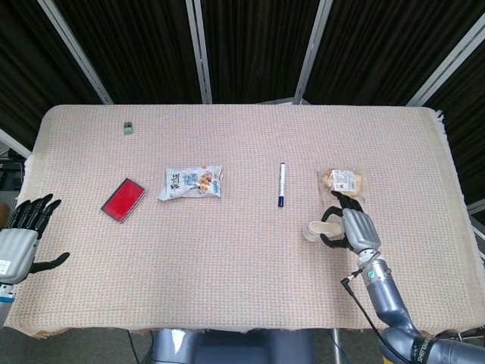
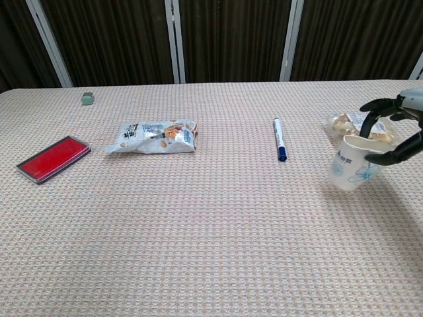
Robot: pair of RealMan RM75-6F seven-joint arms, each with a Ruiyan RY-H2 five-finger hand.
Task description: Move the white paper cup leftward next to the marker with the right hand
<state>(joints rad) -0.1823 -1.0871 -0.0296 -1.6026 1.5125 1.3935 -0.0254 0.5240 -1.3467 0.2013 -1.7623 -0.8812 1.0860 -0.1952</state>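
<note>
My right robot hand is grasping the white paper cup at its rim, tilted and lifted off the bench, right of the marker and just in front of a snack packet. My left robot hand hangs released at the bench's front left corner.

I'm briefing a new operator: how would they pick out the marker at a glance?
Start at the woven table cloth, right of centre. The marker lies flat between the snack bag and the wrapped pastry. It is the only slim white stick, with a dark blue cap toward the robot.
</note>
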